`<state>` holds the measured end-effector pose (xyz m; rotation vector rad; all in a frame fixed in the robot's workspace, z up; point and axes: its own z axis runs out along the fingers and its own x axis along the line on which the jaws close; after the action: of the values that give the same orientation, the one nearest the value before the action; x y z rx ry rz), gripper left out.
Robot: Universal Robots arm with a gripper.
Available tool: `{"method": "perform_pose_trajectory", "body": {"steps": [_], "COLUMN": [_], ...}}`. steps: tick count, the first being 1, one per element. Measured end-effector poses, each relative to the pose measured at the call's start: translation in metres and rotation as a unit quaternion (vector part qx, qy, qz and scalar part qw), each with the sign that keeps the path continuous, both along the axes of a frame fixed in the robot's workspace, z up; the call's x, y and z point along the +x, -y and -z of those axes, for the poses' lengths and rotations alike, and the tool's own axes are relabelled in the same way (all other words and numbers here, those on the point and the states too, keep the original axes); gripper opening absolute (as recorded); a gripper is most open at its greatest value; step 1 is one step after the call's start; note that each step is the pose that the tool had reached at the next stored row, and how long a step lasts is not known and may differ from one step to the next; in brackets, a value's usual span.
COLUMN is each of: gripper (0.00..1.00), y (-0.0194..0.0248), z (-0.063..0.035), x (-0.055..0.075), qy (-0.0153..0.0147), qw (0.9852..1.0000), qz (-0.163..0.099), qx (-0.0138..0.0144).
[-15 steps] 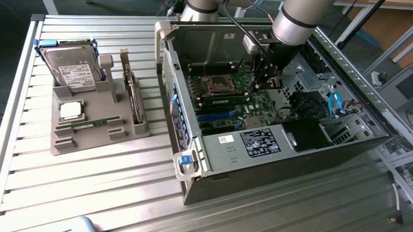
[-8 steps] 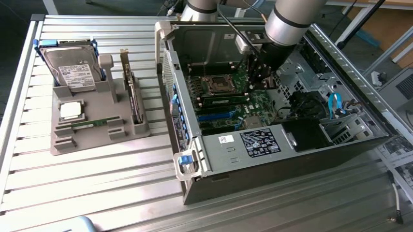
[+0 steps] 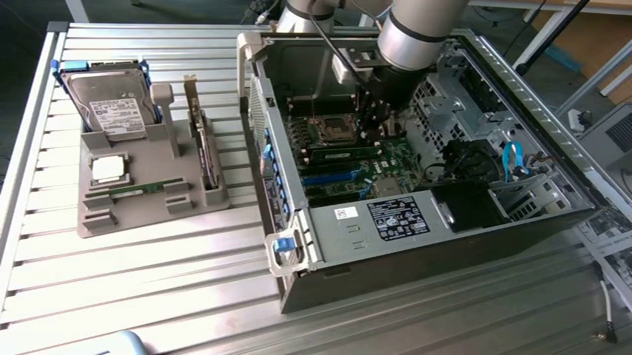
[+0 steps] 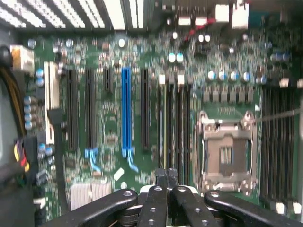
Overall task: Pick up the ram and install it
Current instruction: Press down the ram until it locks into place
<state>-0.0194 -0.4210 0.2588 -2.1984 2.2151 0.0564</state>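
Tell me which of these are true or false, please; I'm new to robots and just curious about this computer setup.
1. The gripper is inside the open computer case. True.
2. The gripper's fingers are spread wide apart. False: they are shut together.
3. The processor socket has a chip seated in it. False: it looks empty.
4. A hard drive stands on the grey holder outside the case. True.
5. One long slot on the motherboard is blue. True.
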Motion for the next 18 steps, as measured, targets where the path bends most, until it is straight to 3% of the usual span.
{"method": "perform_pose_trajectory", "body": {"steps": [8,18], "gripper": [0.11,0.11], "y": [0.0000,-0.0024], "z": [0.0000,0.0001], "x": [-0.033,-0.039], "qy": [0.0028,0.0028], "qw": [1.0000,1.0000], "qz": [0.000,0.000], "qx": [0.0001,0.0000]}}
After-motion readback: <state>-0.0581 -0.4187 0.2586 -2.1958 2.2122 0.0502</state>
